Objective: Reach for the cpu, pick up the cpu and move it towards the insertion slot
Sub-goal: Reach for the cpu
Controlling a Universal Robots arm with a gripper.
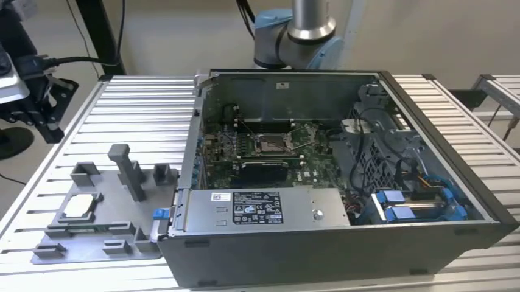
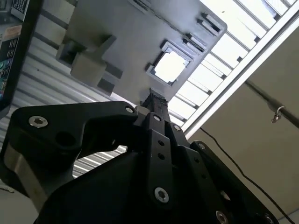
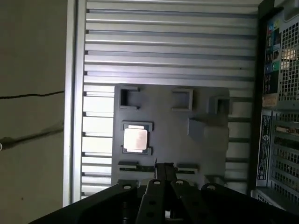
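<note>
In the exterior view a ribbed metal table carries everything. At the lower left of that frame lies a flat grey plate with raised grey blocks and one upright post. The chip lies flat in a framed pocket near the plate's left edge, pale face up. Just right of the plate stands an open computer case, taking up the middle and right of the frame. Inside it, on the green board, the socket sits near the centre of the frame, a shiny metal frame around a dark middle, well apart from the chip. Below it in the frame is a silver box with a label, and at the lower right are blue plugs among cables. At the top centre stands the arm, silver and light blue, behind the case's back wall.

In both wrist views the gripper hangs above the plate, its black links converging to a narrow tip. The jaws are closed together, gripping nothing. The chip lies in its pocket near the tip and apart from it, untouched. In the first wrist view the case's vented wall borders the plate on the side away from the chip.
</note>
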